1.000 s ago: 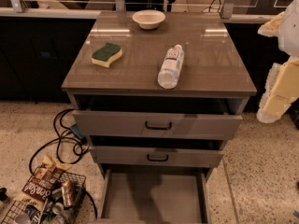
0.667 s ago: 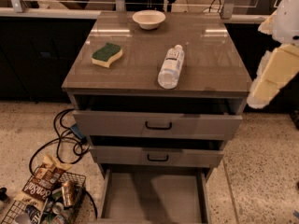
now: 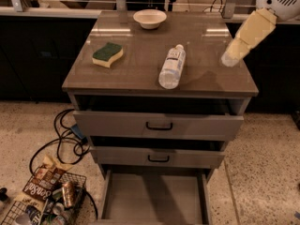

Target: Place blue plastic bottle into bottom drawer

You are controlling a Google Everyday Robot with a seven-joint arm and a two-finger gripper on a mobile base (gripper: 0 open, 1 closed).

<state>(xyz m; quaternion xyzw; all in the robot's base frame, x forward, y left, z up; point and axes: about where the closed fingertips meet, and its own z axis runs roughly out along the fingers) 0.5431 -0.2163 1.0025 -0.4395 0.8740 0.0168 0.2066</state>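
Nothing done yet. Bottle (image 3: 172,65) lies on its side on cabinet top (image 3: 136,76), left of gripper (image 3: 230,56), apart, not held. Gripper hangs near top's right edge; spread or pinched, can't tell. Btm drawer (image 3: 152,198) stands pulled out, well below it. Left to do: grab, lower, drop in.

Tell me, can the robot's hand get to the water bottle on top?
Probably yes. The hand hovers over the right side of the cabinet top, and nothing stands between it and the blue plastic bottle lying there on its side.
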